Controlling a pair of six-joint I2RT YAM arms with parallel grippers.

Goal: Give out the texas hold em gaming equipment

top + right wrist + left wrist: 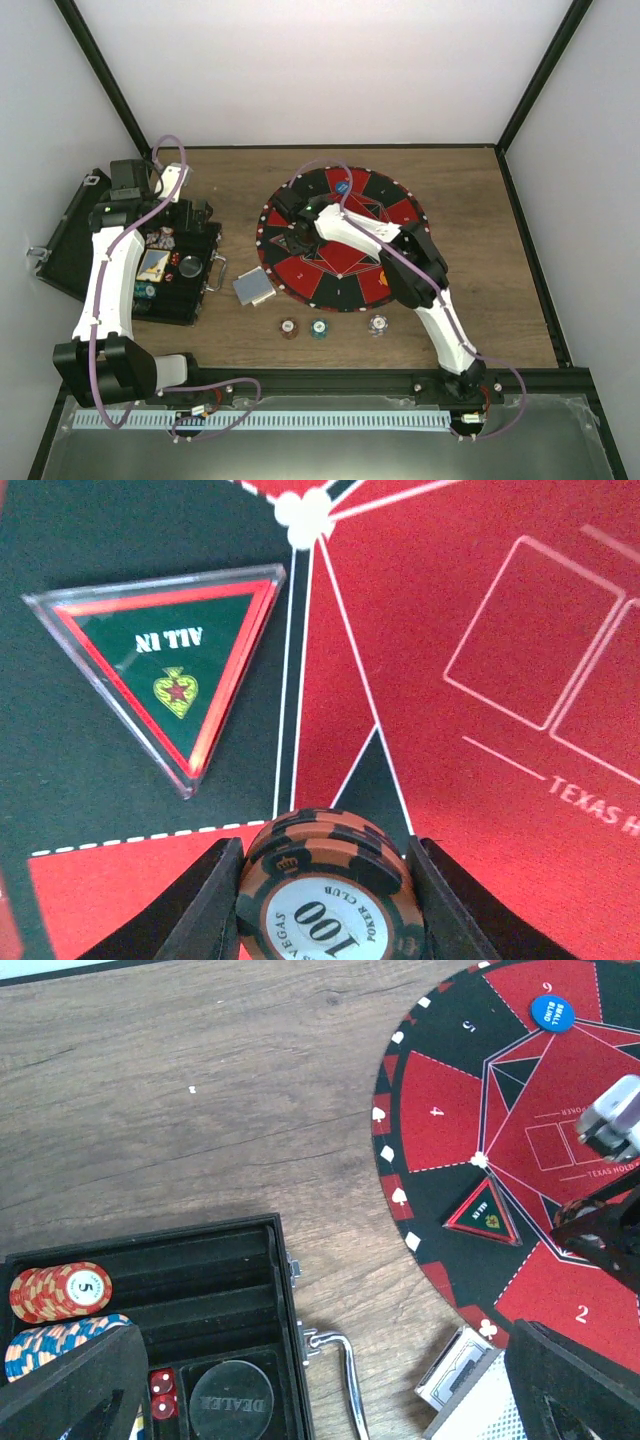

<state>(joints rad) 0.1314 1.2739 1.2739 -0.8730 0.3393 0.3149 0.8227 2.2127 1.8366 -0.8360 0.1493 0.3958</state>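
**Chip stack held over the mat**

The right hand (327, 902) was clamped on a short stack of brown poker chips (320, 860), low over the round mat (440, 1100) and just beside the triangular All In marker (170, 665). It looked like a placing step. The next move called for lowering the stack flat and releasing it clear of the marker's edge, with open red felt on the other side. The left hand (320, 1388) hung wide open, holding nothing, above the black case (230, 1260) corner.

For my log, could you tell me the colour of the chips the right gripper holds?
Orange-brown chips, black rim stripes; best in right wrist view.
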